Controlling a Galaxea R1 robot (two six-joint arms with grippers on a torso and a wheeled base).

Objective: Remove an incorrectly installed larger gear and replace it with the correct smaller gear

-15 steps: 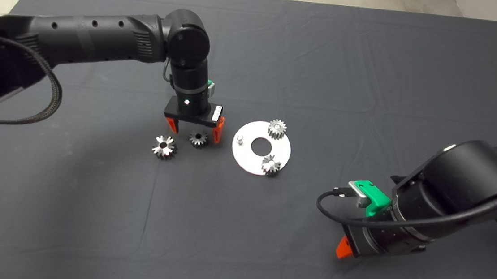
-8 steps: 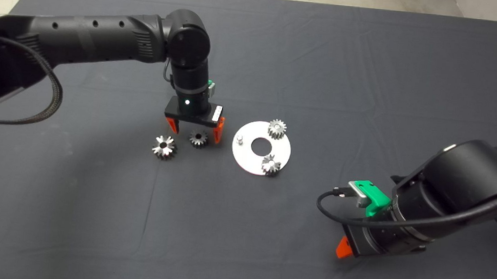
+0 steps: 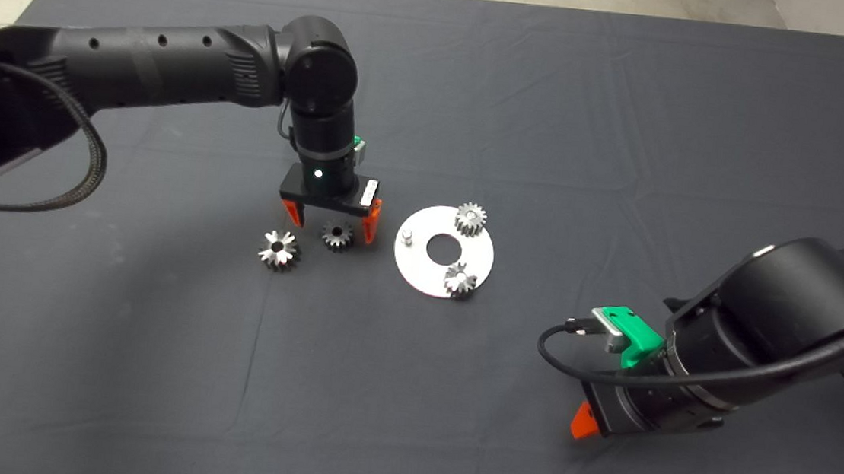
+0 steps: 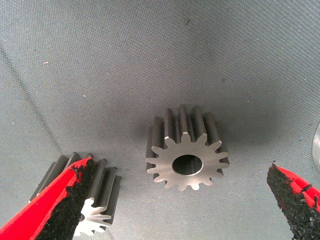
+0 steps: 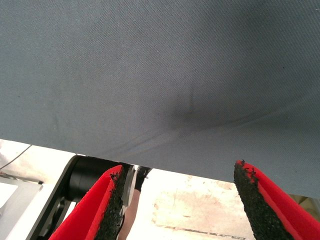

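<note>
Silver and fine-toothed, the small spur gear [image 3: 336, 235] [image 4: 186, 155] lies on the dark mat [image 3: 451, 423] between the spread red fingers of the left gripper [image 3: 329, 221] [image 4: 185, 205], untouched by either pad. Just beside it lies the wider star-toothed silver gear [image 3: 279, 249]. Two more gears sit on the round white plate [image 3: 426, 275]. The right gripper [image 5: 182, 205] waits near the mat's edge, fingers apart.

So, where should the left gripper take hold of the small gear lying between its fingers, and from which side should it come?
Come straight down from above. The smaller gear lies flat on the mat, bore facing up, so only its toothed rim is free. The open left gripper already has a finger on each side; closing on opposite teeth should probably hold it. The larger gear lies close beside one finger, so descend without drifting toward it.
</note>
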